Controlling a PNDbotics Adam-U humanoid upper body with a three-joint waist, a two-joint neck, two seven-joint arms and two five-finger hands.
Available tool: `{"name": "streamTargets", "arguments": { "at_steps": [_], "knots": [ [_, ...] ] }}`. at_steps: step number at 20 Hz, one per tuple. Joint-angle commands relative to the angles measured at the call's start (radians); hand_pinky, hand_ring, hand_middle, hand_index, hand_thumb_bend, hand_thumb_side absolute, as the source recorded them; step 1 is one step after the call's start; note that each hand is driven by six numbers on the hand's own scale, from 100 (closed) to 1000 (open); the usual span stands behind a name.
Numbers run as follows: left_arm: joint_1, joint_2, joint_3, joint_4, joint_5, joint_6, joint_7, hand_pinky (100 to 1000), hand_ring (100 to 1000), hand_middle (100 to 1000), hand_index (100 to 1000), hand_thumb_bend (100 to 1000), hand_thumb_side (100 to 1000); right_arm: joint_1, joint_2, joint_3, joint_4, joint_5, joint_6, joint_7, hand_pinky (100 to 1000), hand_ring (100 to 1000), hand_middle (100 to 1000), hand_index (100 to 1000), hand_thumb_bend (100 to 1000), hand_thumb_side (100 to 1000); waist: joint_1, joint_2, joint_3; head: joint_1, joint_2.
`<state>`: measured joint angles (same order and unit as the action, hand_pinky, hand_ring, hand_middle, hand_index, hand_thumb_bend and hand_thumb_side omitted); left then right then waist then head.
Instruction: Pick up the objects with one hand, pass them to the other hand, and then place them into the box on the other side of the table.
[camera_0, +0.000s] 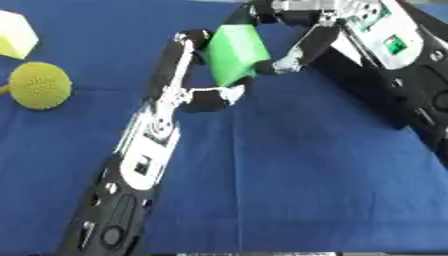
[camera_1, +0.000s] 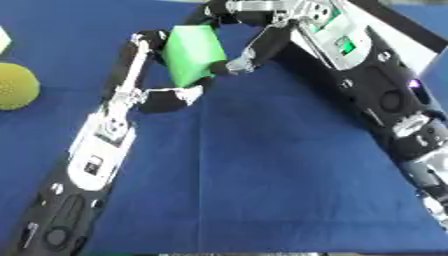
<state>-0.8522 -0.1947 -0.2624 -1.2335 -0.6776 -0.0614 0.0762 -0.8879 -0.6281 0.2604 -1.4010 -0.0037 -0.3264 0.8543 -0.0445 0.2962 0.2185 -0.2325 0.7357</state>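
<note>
A green block (camera_0: 236, 52) hangs above the blue cloth, caught between both hands. My left hand (camera_0: 175, 97) reaches up from the lower left. Its fingers (camera_0: 185, 47) bend in towards the block's left side, and its thumb (camera_0: 223, 96) curls in against the block's lower corner. From the upper right my right hand (camera_0: 306, 42) bends over the block, a finger on its top edge and the thumb (camera_0: 282, 64) pressed on its right face. A bumpy yellow ball (camera_0: 39, 85) and a pale yellow block (camera_0: 16, 35) lie at the far left.
A blue cloth (camera_0: 289, 175) covers the table. My right forearm (camera_1: 385, 100) slants across the upper right. A black box with a white inside shows partly behind it.
</note>
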Motion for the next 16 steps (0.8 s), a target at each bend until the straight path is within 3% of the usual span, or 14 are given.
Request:
{"name": "streamTargets", "arguments": {
  "at_steps": [1,9,16],
  "knots": [
    [-0.012,-0.01,-0.006,-0.024,0.005,-0.005,0.002,572,600,460,495,100,159,-0.014,-0.016,-0.006,-0.004,0.01,-0.06,0.053,926,1000,860,899,348,275,-0.014,-0.011,-0.001,-0.004,-0.007],
    [-0.01,-0.012,-0.007,-0.022,0.008,-0.007,0.001,572,602,460,499,100,159,-0.012,-0.014,-0.008,0.006,0.003,-0.051,0.053,909,1000,756,802,333,263,-0.013,-0.012,-0.003,-0.003,-0.005],
    [-0.009,-0.012,-0.006,-0.015,0.007,-0.007,-0.002,573,604,461,505,100,161,-0.014,-0.014,-0.032,0.009,-0.058,0.02,0.053,886,1000,691,735,288,237,-0.011,-0.012,-0.005,-0.003,-0.004]
  ]
}}
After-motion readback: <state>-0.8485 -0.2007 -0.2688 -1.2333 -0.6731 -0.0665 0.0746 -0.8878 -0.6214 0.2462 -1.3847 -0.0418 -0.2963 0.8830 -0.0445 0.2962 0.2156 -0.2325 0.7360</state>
